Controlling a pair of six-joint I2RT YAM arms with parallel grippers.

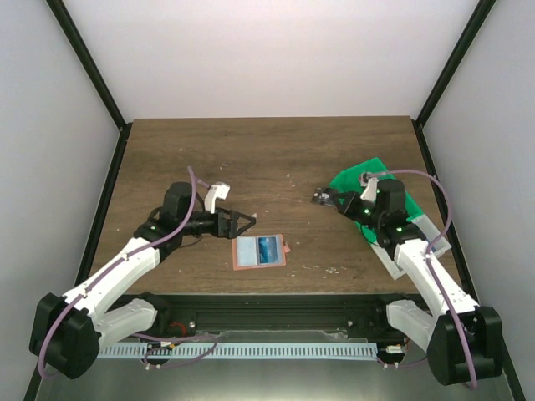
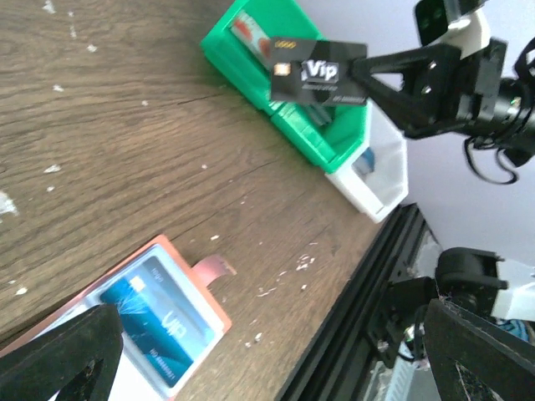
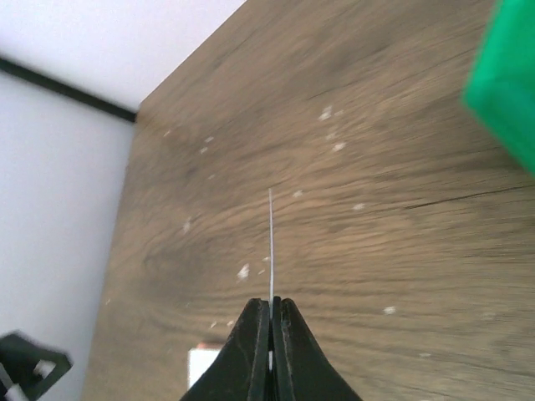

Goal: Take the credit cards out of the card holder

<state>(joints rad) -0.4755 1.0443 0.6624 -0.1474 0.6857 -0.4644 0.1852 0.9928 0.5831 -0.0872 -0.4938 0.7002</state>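
The card holder (image 1: 259,251) lies open on the wood table, tan-pink with a pale blue lining, and a blue credit card (image 2: 155,322) sits in it. My left gripper (image 1: 245,227) hovers well above its upper left corner, open and empty; its fingers (image 2: 58,359) frame the left wrist view. My right gripper (image 1: 330,199) is shut on a dark grey-black credit card (image 2: 318,71), held in the air over the wood just left of the green tray (image 2: 292,125). In the right wrist view that card (image 3: 271,242) shows edge-on between the shut fingertips (image 3: 271,302).
The green compartment tray (image 1: 372,180) stands at the right of the table with a red and white card in it, and a white tray (image 2: 376,180) adjoins it. The table's black front rail (image 2: 368,284) runs close to the card holder.
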